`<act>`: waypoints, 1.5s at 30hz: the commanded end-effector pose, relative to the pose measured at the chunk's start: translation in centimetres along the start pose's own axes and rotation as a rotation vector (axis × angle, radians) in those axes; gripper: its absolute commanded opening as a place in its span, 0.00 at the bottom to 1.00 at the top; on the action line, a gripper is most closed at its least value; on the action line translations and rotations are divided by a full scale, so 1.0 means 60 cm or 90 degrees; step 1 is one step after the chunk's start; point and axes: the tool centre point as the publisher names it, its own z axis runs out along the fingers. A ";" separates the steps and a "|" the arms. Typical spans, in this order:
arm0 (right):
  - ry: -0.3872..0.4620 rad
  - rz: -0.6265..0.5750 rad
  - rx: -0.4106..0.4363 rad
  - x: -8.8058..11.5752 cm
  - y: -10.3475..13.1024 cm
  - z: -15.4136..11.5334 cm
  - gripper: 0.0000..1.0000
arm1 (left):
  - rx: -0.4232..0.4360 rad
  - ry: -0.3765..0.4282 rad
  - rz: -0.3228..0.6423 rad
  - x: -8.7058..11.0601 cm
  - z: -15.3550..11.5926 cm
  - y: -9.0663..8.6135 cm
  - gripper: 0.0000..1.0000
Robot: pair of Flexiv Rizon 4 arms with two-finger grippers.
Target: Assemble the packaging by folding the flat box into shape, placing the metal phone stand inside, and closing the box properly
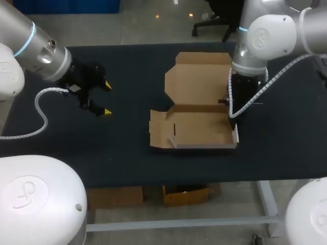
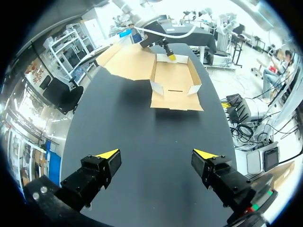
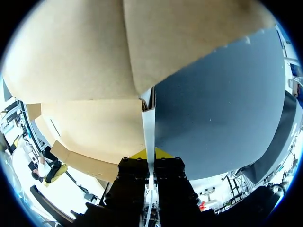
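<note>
A brown cardboard box (image 1: 196,130) lies partly folded at the table's middle, its front and right walls raised and its lid (image 1: 199,81) flat behind it. My right gripper (image 3: 150,153) comes down at the box's right side, shut on the thin upright right wall (image 3: 148,125). In the left wrist view the box (image 2: 174,80) sits far ahead, with the right gripper (image 2: 168,53) at its far end. My left gripper (image 1: 108,98) hovers open over bare table well left of the box, with nothing between its fingers (image 2: 106,155). No metal phone stand shows in any view.
The black table (image 1: 127,153) stretches bare between my left gripper and the box, and along its front edge. The box's left flap (image 1: 158,130) lies flat on the cloth.
</note>
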 end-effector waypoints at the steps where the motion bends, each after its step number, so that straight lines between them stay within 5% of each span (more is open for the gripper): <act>1: -0.009 -0.011 0.031 0.011 0.023 -0.004 0.00 | -0.003 0.000 0.000 0.000 -0.001 -0.001 1.00; 19: -0.019 -0.044 0.041 0.020 0.059 -0.016 0.00 | -0.003 0.000 0.000 0.000 -0.001 -0.001 1.00; 45: -0.025 -0.062 0.128 0.039 0.104 -0.006 0.00 | -0.003 0.000 0.000 0.000 -0.001 -0.001 1.00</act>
